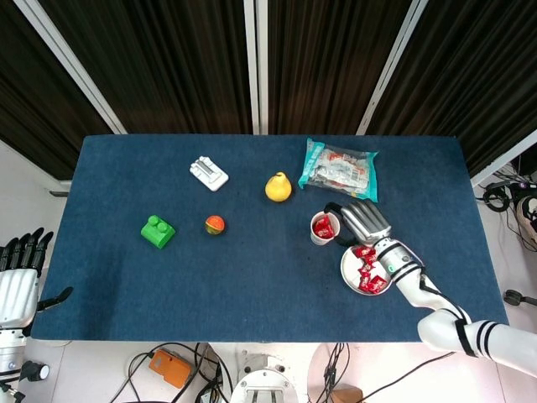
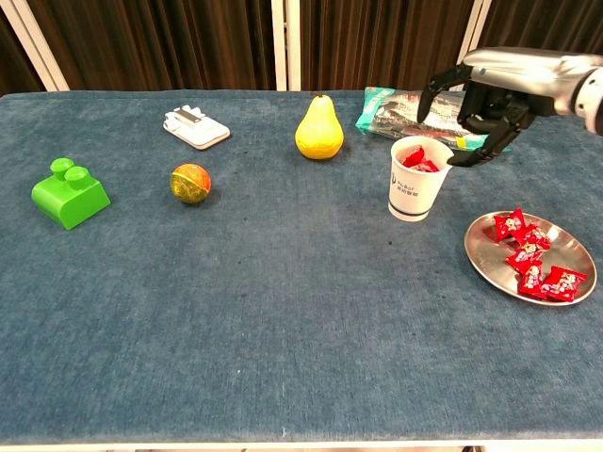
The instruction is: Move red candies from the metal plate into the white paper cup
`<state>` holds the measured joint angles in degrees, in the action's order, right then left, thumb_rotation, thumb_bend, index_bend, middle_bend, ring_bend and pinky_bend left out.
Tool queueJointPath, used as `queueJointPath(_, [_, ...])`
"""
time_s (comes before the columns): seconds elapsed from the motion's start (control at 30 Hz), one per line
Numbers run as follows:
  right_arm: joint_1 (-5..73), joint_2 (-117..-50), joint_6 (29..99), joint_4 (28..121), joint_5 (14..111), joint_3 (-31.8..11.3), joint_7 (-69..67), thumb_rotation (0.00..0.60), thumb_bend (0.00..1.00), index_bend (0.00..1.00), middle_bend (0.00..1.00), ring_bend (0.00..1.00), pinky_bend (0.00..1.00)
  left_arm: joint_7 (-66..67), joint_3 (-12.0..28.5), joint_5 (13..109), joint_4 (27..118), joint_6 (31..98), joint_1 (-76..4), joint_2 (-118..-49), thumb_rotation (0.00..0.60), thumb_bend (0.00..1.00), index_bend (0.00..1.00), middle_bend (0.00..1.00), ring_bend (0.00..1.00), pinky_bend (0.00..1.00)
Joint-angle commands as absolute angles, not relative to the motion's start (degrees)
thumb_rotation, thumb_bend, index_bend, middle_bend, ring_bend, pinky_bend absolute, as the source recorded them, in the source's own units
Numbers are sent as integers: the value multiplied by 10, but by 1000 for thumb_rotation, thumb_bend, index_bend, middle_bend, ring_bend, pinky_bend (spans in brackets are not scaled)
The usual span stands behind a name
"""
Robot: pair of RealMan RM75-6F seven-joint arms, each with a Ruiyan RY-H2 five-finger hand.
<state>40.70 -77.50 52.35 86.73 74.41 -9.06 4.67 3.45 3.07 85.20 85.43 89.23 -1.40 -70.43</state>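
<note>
The white paper cup (image 2: 418, 181) (image 1: 323, 228) stands right of centre with red candies (image 2: 420, 158) inside it. Several red candies (image 2: 530, 257) (image 1: 368, 270) lie in the metal plate (image 2: 571, 250) (image 1: 348, 267) to the cup's right. My right hand (image 2: 488, 99) (image 1: 362, 221) hovers just above and right of the cup's rim, fingers spread and nothing between them. My left hand (image 1: 15, 270) rests off the table's left edge, fingers apart and holding nothing.
A yellow pear (image 2: 318, 129), an orange ball (image 2: 190, 183), a green block (image 2: 68, 193) and a white clip (image 2: 196, 127) lie across the blue table (image 2: 264, 311). A clear snack bag (image 2: 424, 113) lies behind the cup, beyond my right hand.
</note>
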Motion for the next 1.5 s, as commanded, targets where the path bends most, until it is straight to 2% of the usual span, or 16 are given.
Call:
queueJointPath(0.03, [375, -741, 567, 879, 804, -55, 39, 600, 376, 479, 961, 1000, 1000, 34, 31, 851, 853, 890, -15, -705, 600, 0, 0, 0, 0, 0])
queueJointPath(0.23, [338, -701, 577, 884, 845, 9, 77, 600, 377, 520, 961, 1000, 1000, 30, 33, 851, 849, 887, -18, -709, 600, 0, 0, 0, 0, 0])
queueJointPath(0.43, [329, -681, 547, 889, 834, 32, 115, 600, 378, 523, 961, 1000, 1000, 29, 33, 853, 848, 891, -18, -710, 600, 0, 0, 0, 0, 0])
queueJointPath(1.03, [354, -760, 488, 822, 817, 20, 140, 600, 384, 541, 961, 1000, 1000, 26, 33, 845, 848, 899, -10, -707, 600, 0, 0, 0, 0, 0])
queueJointPath(1.13, [352, -770, 488, 817, 818, 20, 132, 600, 387, 588, 961, 1000, 1000, 25, 33, 846, 846, 899, -10, -708, 600, 0, 0, 0, 0, 0])
queueJointPath(1.3, [349, -773, 494, 810, 817, 18, 129, 600, 459, 723, 967, 1000, 1000, 24, 34, 846, 844, 901, -10, -707, 600, 0, 0, 0, 0, 0])
queueJointPath(1.5, [348, -756, 519, 830, 820, 0, 111, 600, 469, 759, 968, 1000, 1000, 23, 33, 847, 844, 901, -9, -708, 600, 0, 0, 0, 0, 0])
